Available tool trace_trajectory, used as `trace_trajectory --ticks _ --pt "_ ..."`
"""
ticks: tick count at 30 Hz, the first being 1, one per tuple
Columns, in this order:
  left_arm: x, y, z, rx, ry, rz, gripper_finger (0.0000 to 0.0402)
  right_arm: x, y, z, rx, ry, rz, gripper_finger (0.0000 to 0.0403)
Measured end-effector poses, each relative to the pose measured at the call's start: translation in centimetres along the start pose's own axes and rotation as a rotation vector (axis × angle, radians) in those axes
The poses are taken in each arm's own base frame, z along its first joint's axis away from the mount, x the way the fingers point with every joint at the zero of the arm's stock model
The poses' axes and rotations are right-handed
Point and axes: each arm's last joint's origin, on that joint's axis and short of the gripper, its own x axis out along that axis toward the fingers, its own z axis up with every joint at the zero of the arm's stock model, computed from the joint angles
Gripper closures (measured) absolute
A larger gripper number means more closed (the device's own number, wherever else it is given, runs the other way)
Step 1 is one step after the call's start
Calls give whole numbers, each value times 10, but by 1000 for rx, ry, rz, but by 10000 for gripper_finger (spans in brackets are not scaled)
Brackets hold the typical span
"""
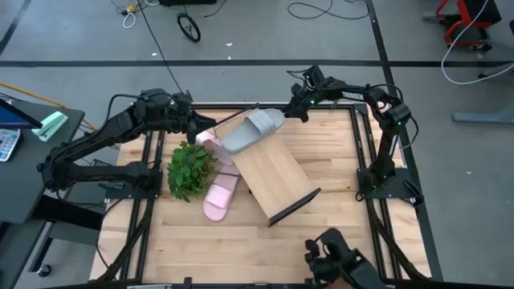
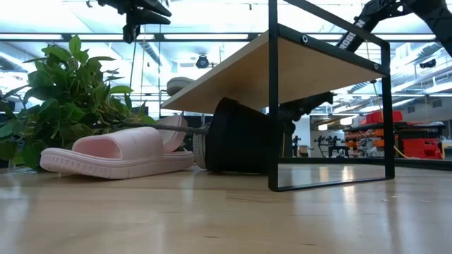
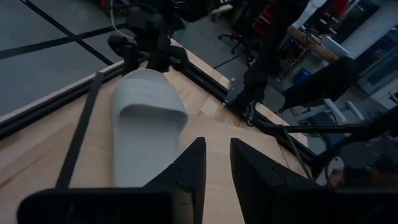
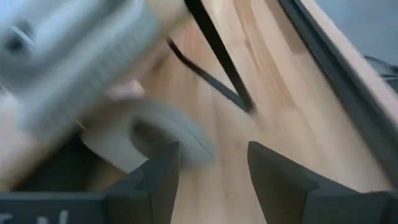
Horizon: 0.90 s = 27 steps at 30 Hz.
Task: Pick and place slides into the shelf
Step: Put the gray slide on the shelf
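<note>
The grey wide-strapped foam slide (image 1: 253, 131) lies on the far end of the tilted light-wood shelf board (image 1: 277, 172), likely light, soft and best pinched by its strap, with the open-fingered, empty right gripper (image 1: 291, 110) just beside its toe.

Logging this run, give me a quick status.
Left pincer open, near grey slide on shelf. Right pincer open at far end. Pink slide on table by plant.

light: bright overhead, low view backlit | blur: right wrist view smeared
</note>
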Motion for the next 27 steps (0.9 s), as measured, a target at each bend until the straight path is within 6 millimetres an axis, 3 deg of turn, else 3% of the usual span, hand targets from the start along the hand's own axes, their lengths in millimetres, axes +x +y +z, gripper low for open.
trace_trajectory --ticks 4,17,21,27 --pt "0 0 0 -16 3 -5 328 0 1 -4 -127 36 -13 210" --pt "0 0 -1 -47 19 -8 322 31 21 0 -480 167 -49 229" --pt "0 0 -3 -53 45 -26 322 33 21 2 -494 176 -92 213" --pt "0 1 -5 -59 65 -22 322 33 19 8 -470 140 -129 159"
